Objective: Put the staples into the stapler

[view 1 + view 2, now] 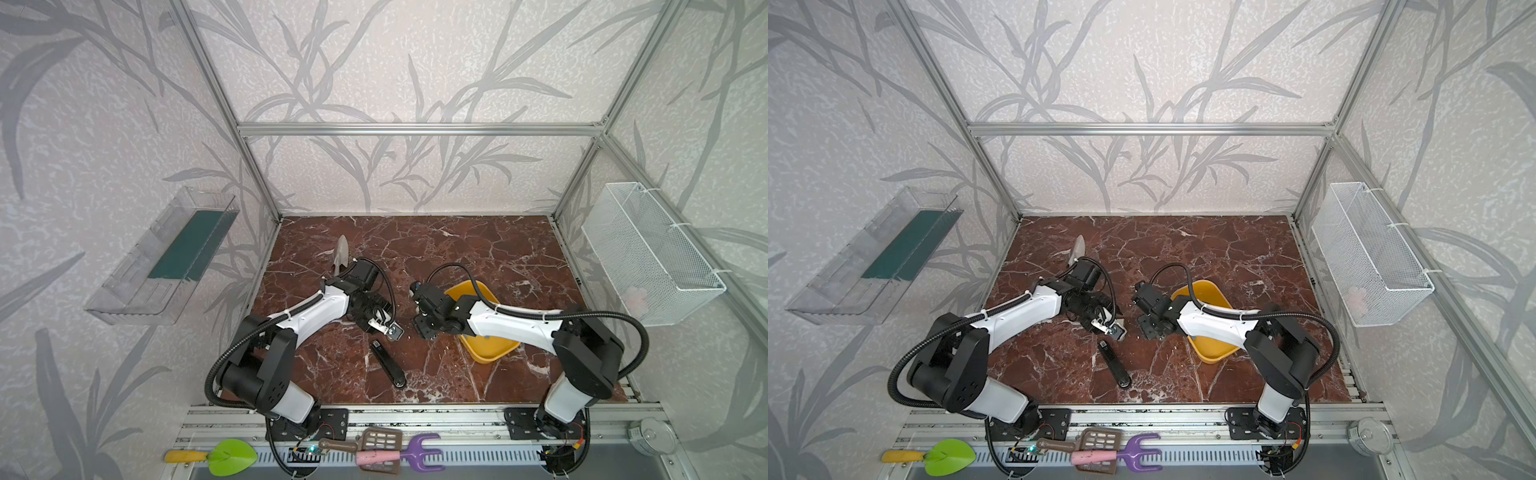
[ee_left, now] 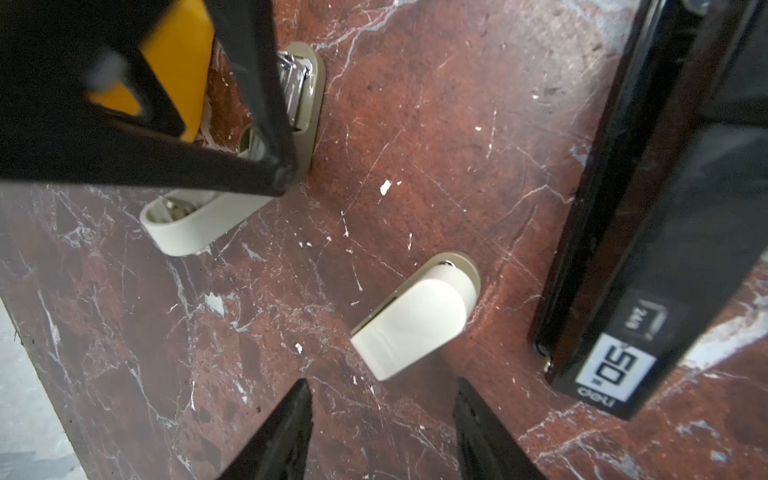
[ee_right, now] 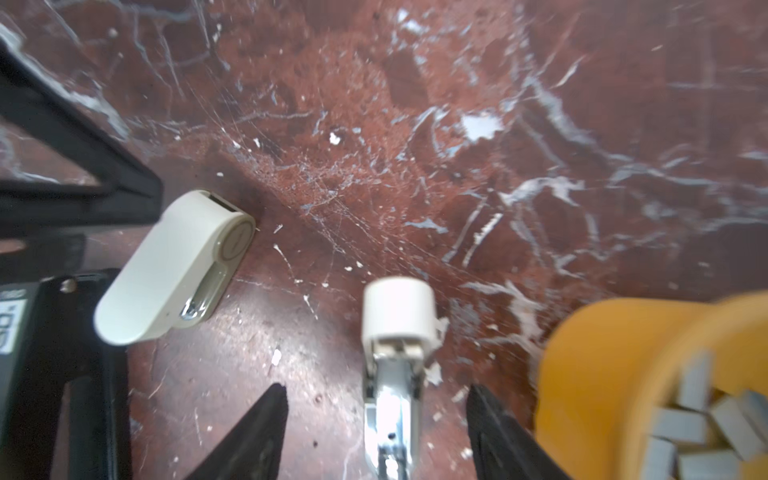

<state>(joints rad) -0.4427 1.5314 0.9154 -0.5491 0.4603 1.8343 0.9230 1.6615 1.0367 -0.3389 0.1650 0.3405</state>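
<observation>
**Staples and stapler: stock location and handling notes**

**Staples** (image 3: 685,419): a loose heap of short grey strips in the yellow tray (image 3: 602,353), just beside one finger of the right pincer (image 3: 376,388).
- Expect them to be light, stiff and smooth.
- They will probably snap at the joints if you squeeze hard.
- They lie crowded and overlapping, so take a single strip by its long edges at mid-length and close gently.

**Stapler** (image 2: 648,249): a long, glossy black body lying flat on the table (image 1: 478,249). It is close alongside the left pincer (image 2: 383,386) and apart from the right one.
- Judge it rigid, heavier than anything else here, and slick on the shell.
- Hold it across its narrow sides near the middle so it does not swivel.
- You can tell from these views that its top is shut.

**Left pincer:** about half spread and empty. A cream block (image 2: 415,324) lies just ahead of its tips, untouched.

**Right pincer:** spread wide and straddling a second cream block (image 3: 397,316), chrome at its near end. The pads stand clear of both sides, so nothing is gripped.
</observation>
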